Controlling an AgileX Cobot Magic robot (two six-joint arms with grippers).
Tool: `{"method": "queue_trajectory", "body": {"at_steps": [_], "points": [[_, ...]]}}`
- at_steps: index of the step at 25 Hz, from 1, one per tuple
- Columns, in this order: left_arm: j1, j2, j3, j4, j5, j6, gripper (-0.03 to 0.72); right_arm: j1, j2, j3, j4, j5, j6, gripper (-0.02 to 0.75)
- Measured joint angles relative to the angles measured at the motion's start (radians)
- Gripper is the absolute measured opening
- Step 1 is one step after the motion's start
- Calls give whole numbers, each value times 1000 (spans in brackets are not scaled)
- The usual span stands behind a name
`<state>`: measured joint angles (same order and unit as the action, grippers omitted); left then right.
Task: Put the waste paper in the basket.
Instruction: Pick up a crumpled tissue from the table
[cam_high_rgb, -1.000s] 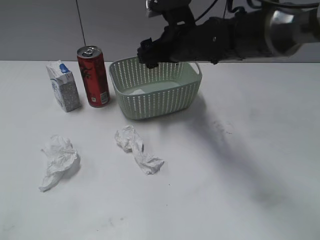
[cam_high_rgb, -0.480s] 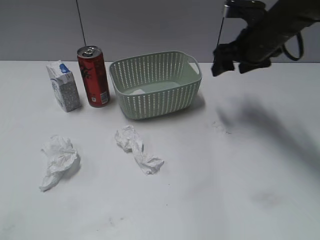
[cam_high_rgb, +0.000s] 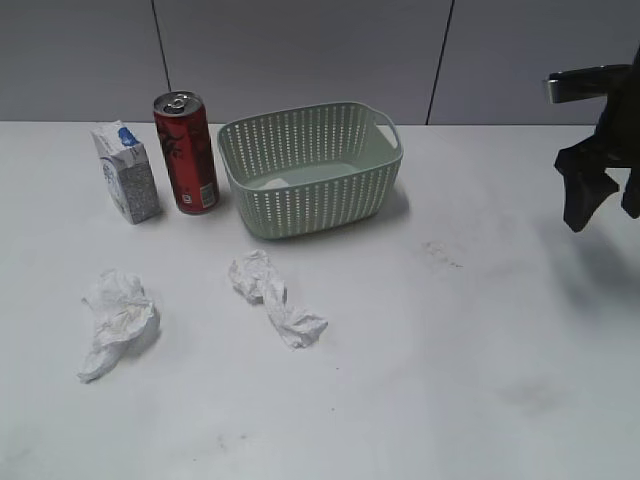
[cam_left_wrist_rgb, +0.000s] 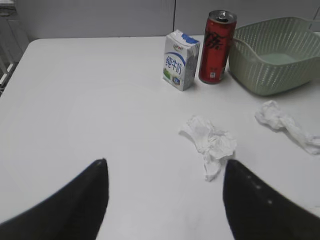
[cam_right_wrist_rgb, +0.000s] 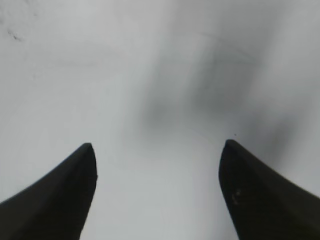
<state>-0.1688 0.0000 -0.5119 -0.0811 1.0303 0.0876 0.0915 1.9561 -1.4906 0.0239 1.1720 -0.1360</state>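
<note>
The pale green basket (cam_high_rgb: 300, 117) stands at the back middle of the table; it also shows in the left wrist view (cam_left_wrist_rgb: 270, 75). One crumpled white paper wad (cam_high_rgb: 118, 320) lies front left, and a longer twisted wad (cam_high_rgb: 275, 300) lies in front of the basket. Both show in the left wrist view, the wad (cam_left_wrist_rgb: 210, 142) and the twisted one (cam_left_wrist_rgb: 287, 127). A pale patch lies on the basket floor; I cannot tell what it is. My right gripper (cam_high_rgb: 608, 205) hangs open and empty at the far right (cam_right_wrist_rgb: 158, 143). My left gripper (cam_left_wrist_rgb: 166, 162) is open and empty, short of the left wad.
A red can (cam_high_rgb: 187, 152) and a white-and-blue carton (cam_high_rgb: 126, 172) stand just left of the basket; both show in the left wrist view, the can (cam_left_wrist_rgb: 216, 47) and the carton (cam_left_wrist_rgb: 181, 67). A grey wall runs behind the table.
My right arm has swung from above the basket out to the far right and lower. The paper wads, basket, can and carton have not moved.
</note>
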Motion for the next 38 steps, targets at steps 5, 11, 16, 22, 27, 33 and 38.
{"method": "queue_trajectory", "body": {"at_steps": [5,11,16,22,27,33,38], "points": [[0,123,-12,-11,-62,0,540,-1,-96,122,60,13,4,571],[0,376,-19,-42,-142,62,536,-1,-294,393,45,-37,3,571],[-3,663,-19,-88,-163,122,536,-1,-536,630,44,-153,3,571],[-4,956,-79,-139,-211,158,536,-1,-848,862,55,-236,3,571],[-4,1150,-161,-194,-222,202,536,-1,-1082,972,80,-267,4,571],[-47,1339,-243,-198,-227,211,536,-1,-1352,1046,86,-253,4,571],[-147,1487,-319,-183,-288,211,536,-1,-1544,1068,88,-238,4,571]]}}
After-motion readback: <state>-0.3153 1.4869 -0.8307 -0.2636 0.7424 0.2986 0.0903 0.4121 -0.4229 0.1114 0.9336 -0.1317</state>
